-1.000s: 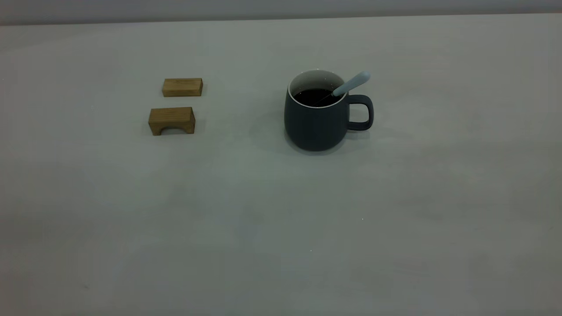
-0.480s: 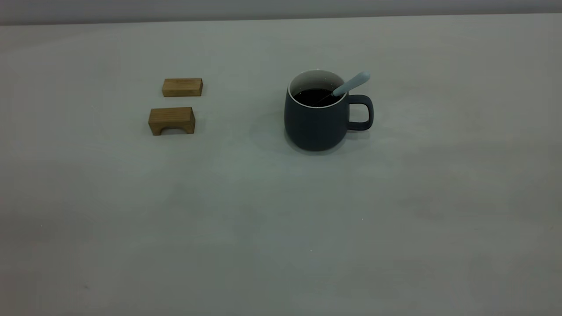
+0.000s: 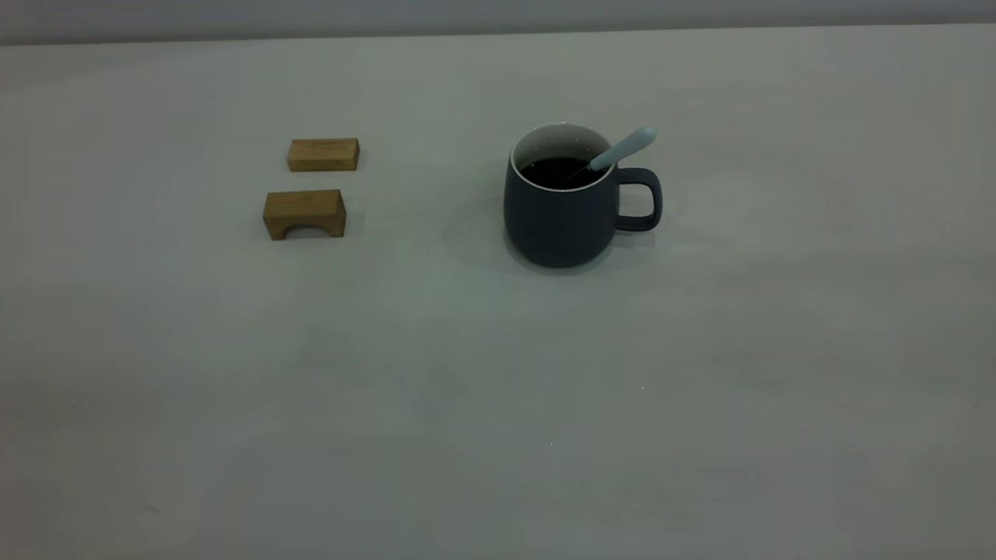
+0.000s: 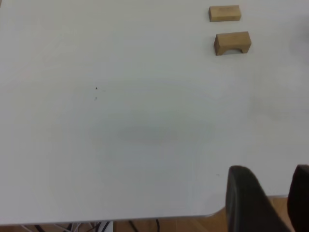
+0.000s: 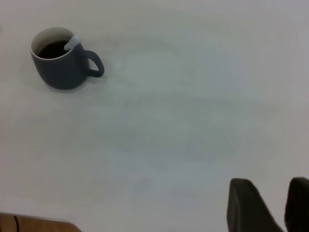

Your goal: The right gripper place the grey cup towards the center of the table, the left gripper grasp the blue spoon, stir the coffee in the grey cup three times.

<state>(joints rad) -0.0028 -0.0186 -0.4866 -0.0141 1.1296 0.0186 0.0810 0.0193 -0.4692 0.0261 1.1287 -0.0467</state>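
Note:
The grey cup (image 3: 556, 222) stands upright near the middle of the table (image 3: 498, 389), its handle pointing right. Dark coffee (image 3: 554, 173) fills it. The blue spoon (image 3: 627, 145) leans in the cup, its pale handle sticking out over the rim above the cup's handle. In the right wrist view the cup (image 5: 60, 72) and spoon (image 5: 72, 42) sit far from my right gripper (image 5: 269, 182), which is open and holds nothing. My left gripper (image 4: 271, 170) is open and holds nothing at the table's near edge. Neither arm shows in the exterior view.
Two brown wooden blocks lie left of the cup: a flat one (image 3: 323, 154) and an arched one (image 3: 304, 213). The left wrist view shows both, the flat block (image 4: 224, 13) and the arched block (image 4: 232, 42), far from the left gripper, plus the table edge (image 4: 145, 220).

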